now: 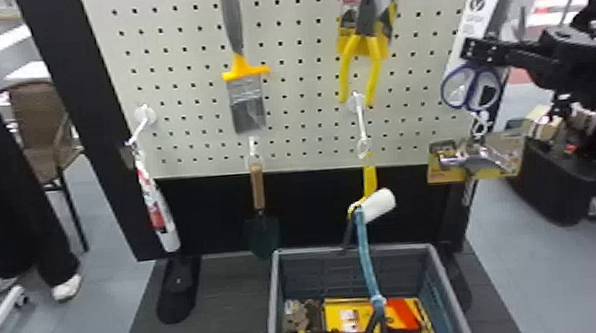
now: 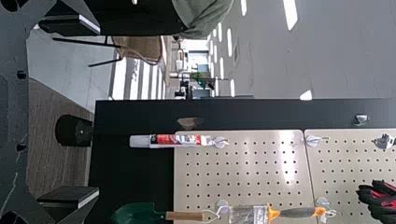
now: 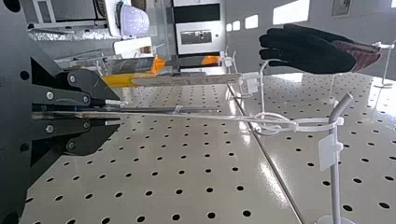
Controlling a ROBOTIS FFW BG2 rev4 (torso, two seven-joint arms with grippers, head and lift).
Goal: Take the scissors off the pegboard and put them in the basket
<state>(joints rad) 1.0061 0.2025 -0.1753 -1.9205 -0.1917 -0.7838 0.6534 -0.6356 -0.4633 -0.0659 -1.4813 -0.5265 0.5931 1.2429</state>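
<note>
At the right edge of the pegboard (image 1: 302, 98), the right gripper (image 3: 119, 112) has its fingers closed on the packaged scissors (image 1: 469, 86), pinching the flat pack from both sides, likely so it stays steady as it comes off. Its white tie (image 3: 313, 120) is looped round a hook (image 3: 334, 182) standing out from the pegboard, so the pack probably has to slide outward along that hook before it can drop away. The left gripper (image 2: 98, 111) is parked in front of the pegboard's left part, fingers spread wide with nothing between them, presumably because one arm is enough here. The basket (image 1: 353, 249) sits below the pegboard, a sensible spot for catching what is taken down. By count, there is one pair of scissors and one basket; on the pegboard's front hang one paintbrush (image 1: 247, 102) and one pair of pliers (image 1: 352, 59).
</note>
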